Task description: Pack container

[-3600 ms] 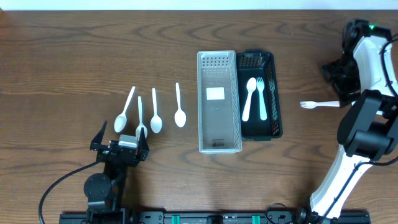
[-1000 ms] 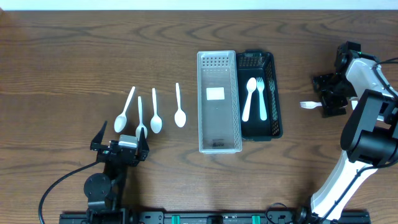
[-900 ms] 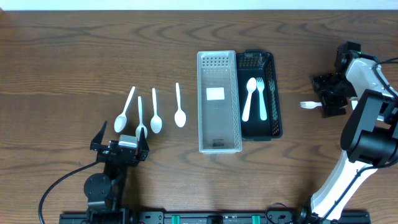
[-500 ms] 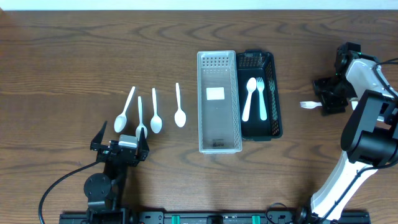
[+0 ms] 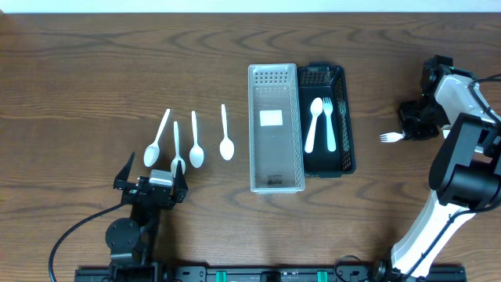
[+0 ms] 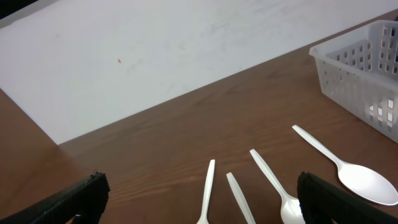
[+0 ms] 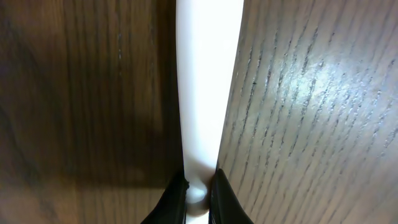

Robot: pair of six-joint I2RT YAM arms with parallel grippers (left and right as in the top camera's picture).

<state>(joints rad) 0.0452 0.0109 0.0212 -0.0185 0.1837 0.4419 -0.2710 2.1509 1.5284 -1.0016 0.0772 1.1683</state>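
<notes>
Right wrist view: the right claw (image 7: 198, 190) pinches the thin handle of a white fork (image 7: 205, 87) over the table (image 7: 298, 124), at three o'clock from the black tray (image 5: 349, 149). Gripped by so little, the fork may swivel or slip free

Table (image 5: 94, 63): dark wood, pronounced grain, low sheen. Clear bin (image 5: 252, 133): translucent plastic, perforated walls. Black bin (image 5: 350, 149), at its 3 o'clock: matt plastic. Spoons (image 5: 226, 145), at 9 o'clock: white plastic, smooth, faintly glossy. Fork (image 5: 390, 138), far 3 o'clock: smooth white plastic.
</notes>
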